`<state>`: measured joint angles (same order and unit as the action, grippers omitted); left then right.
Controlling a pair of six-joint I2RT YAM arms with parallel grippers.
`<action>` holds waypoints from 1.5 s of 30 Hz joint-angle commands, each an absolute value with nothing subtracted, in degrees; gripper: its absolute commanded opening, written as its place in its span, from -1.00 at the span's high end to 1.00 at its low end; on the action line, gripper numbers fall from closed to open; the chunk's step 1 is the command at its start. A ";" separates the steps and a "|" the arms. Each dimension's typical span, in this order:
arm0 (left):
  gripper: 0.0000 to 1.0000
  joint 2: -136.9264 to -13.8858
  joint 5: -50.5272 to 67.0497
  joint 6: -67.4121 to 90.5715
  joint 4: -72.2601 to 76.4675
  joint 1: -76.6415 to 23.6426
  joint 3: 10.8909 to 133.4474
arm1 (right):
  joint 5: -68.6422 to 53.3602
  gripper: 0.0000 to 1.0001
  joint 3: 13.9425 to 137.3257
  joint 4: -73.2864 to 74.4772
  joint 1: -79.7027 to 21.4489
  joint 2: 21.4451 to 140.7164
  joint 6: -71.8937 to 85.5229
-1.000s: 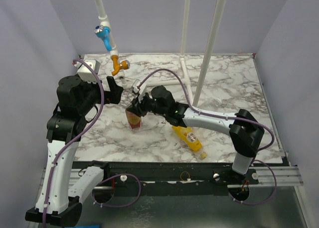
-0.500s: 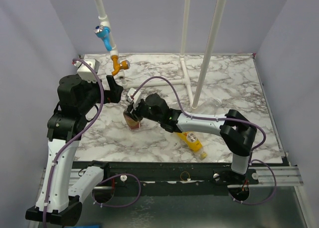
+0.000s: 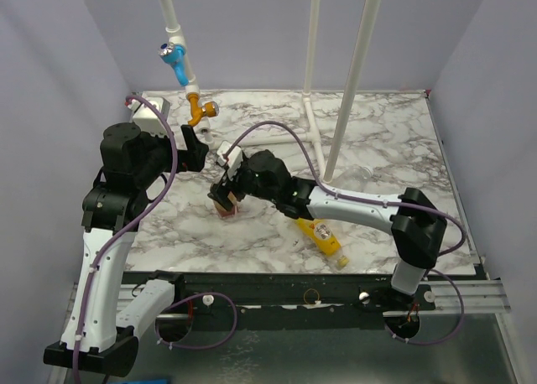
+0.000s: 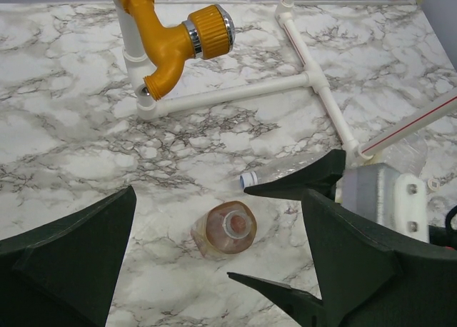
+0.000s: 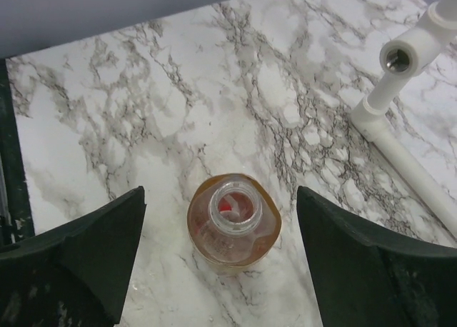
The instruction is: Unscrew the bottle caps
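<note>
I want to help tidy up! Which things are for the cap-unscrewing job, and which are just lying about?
For the job:
brown bottle
yellow bottle
clear bottle

Just lying about:
orange tap
blue tap handle
white pipes

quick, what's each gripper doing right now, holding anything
left gripper: open, holding nothing.
right gripper: open above the upright brown plastic bottle, not gripping it.

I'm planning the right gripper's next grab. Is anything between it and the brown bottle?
Nothing visible. The right gripper hangs open directly above the upright brown bottle. Only bare marble table shows around the bottle between the fingers.
</note>
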<state>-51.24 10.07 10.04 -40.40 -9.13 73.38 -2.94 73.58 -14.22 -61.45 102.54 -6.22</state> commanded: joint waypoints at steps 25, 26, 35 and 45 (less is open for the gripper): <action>-0.98 -51.17 13.00 10.33 -39.55 -9.27 76.46 | -8.45 -1.00 84.46 18.54 -40.85 107.43 -8.88; -0.98 -51.15 13.14 10.44 -39.53 -9.23 76.52 | -7.33 -1.00 84.55 18.72 -40.87 108.24 -9.21; -0.98 -51.30 13.54 10.81 -39.55 -9.23 77.12 | -4.69 -1.00 85.00 22.42 -40.53 113.89 -11.25; -0.98 -51.74 14.09 11.17 -39.46 -9.28 77.31 | -6.86 -1.00 83.43 22.31 -40.10 116.75 -10.46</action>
